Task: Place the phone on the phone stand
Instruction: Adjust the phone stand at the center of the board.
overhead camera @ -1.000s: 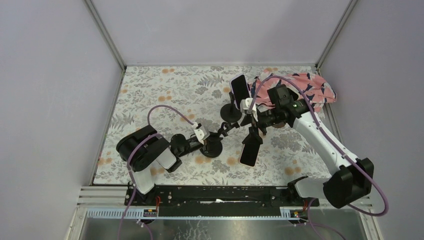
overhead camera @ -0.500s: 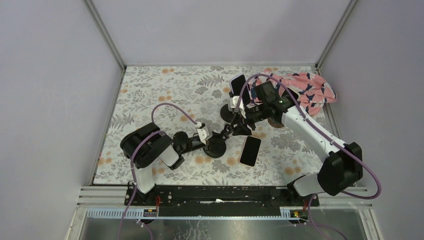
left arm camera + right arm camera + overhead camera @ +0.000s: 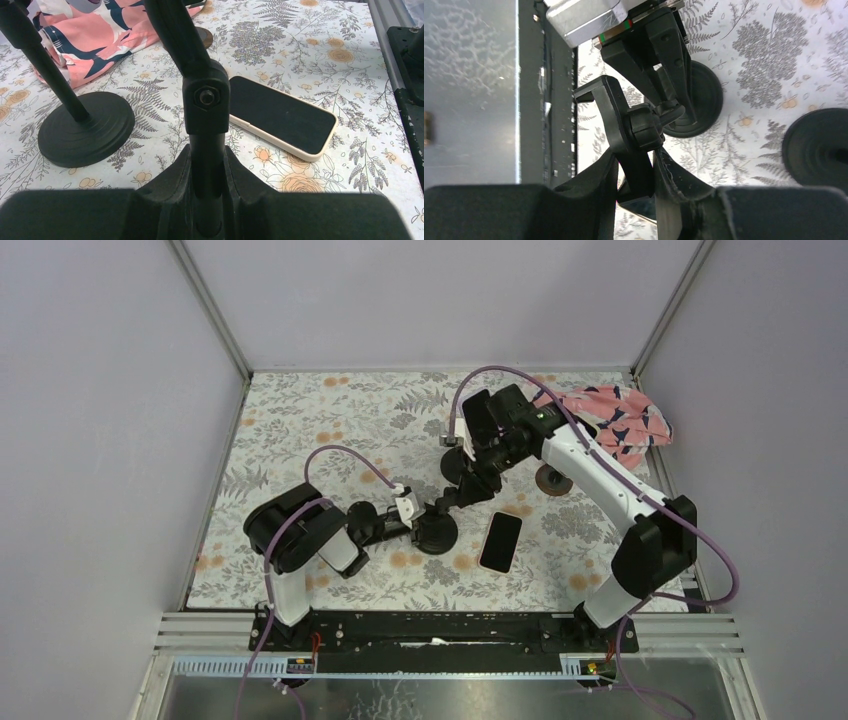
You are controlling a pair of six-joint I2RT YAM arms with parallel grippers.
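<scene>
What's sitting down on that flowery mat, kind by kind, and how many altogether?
Phone stands: 3, the near stand, the far stand and the brown-based stand
Phone: 1
Pink cloth: 1
Total: 5

The floral tabletop (image 3: 300, 420) carries a phone (image 3: 501, 541) lying flat, dark face up, just right of the left jaws. A stand (image 3: 200, 95) rests its round base (image 3: 436, 537) beside those jaws. A second base (image 3: 462, 470) sits near the right jaws. Right of them lie a pink cloth (image 3: 612, 420) and a third stand's brown base (image 3: 553, 479).
</scene>
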